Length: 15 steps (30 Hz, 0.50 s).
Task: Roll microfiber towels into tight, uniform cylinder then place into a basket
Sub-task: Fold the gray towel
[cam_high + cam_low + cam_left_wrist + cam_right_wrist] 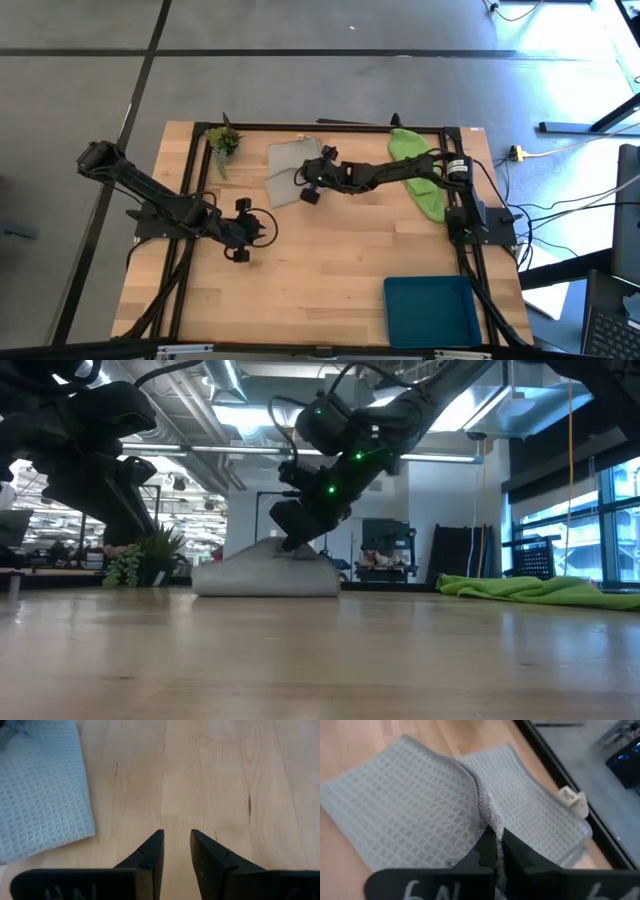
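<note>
The pale grey-white towel lies on the table at the far middle, partly doubled over; it also shows in the low view and the right wrist view. My right gripper is shut on it at its near right part. The lime green towel lies bunched at the far right under my right arm. The teal basket stands at the near right. My left gripper is open and empty over bare wood, near of the grey towel. My right gripper pinches a raised fold of the grey towel between its two shut fingers. It comes slanting down from the table's right. The cloth is drawn up into a ridge running to the fingers, while the rest of the towel lies flat on the table.
A small leafy plant sprig lies at the far left corner beside the grey towel. A black frame runs along the table's far edge and sides. Bare wood lies in the middle and near left of the table.
</note>
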### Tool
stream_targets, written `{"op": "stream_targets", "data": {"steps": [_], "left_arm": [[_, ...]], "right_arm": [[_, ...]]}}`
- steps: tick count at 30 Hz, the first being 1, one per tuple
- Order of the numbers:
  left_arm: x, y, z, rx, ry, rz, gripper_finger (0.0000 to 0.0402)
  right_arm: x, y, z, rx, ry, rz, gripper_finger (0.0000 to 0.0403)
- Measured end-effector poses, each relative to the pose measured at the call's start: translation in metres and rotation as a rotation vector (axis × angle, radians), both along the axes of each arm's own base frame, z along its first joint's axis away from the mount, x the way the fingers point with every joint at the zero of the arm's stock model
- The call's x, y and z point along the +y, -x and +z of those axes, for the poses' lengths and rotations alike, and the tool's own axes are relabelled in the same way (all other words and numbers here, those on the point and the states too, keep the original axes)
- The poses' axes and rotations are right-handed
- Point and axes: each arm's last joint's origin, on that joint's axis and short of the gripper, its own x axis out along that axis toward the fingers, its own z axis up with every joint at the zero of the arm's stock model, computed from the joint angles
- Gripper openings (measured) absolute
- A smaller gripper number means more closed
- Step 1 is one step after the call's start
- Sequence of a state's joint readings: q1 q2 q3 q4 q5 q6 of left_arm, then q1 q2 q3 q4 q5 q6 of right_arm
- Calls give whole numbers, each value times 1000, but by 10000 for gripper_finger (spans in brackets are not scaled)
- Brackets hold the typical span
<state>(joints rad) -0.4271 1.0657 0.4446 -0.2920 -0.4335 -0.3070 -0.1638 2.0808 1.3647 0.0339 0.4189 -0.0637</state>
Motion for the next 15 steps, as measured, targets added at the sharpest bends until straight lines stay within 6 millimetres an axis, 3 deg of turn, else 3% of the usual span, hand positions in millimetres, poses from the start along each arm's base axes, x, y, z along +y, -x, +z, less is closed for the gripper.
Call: {"op": "stream_targets", "data": {"steps": [10,15], "left_arm": [[0,0,0,0,0,0,85],[0,0,0,0,0,1,85]], "right_arm": [[-22,5,2,-39,1,-129,10],[-29,7,0,-34,-48,-92,10]]}}
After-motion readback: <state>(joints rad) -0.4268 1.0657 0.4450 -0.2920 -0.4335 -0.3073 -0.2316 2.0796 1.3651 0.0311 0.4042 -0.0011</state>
